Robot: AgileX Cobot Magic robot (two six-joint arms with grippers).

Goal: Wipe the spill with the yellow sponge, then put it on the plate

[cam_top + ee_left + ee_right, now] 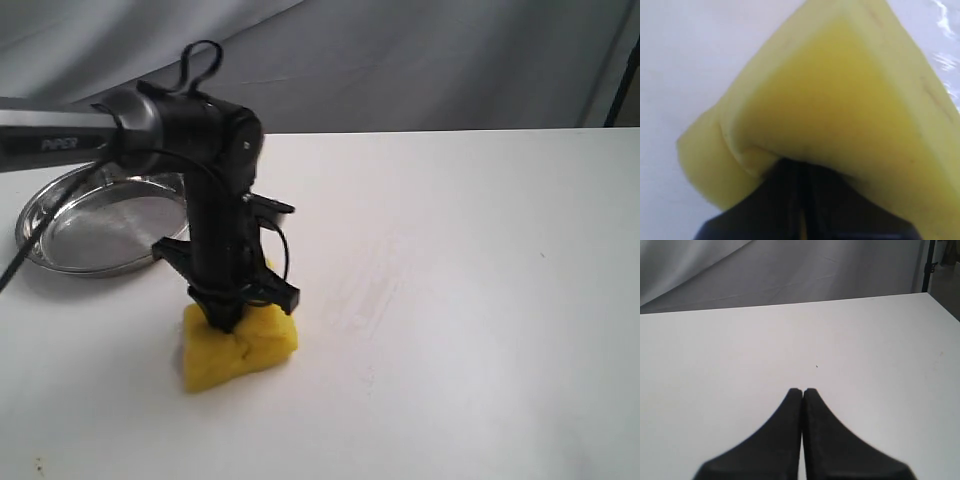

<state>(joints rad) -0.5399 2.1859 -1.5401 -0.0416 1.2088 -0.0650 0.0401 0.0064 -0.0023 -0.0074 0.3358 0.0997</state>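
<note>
The yellow sponge (238, 352) lies pressed on the white table, left of centre and near the front, its top pinched into a fold. My left gripper (226, 318) points straight down and is shut on the sponge's top. In the left wrist view the sponge (840, 100) fills the frame, bulging around the dark fingers (790, 200). The plate (105, 225), a shiny steel dish, sits behind and to the left of the sponge. No tan-brown spill shows; any spot under the sponge is hidden. My right gripper (802, 390) is shut on nothing above bare table and is outside the exterior view.
Faint pale wet streaks (370, 295) run across the table just right of the sponge. The left arm (60, 140) reaches in from the left over the plate. A grey cloth backdrop (400, 60) hangs behind the table's far edge.
</note>
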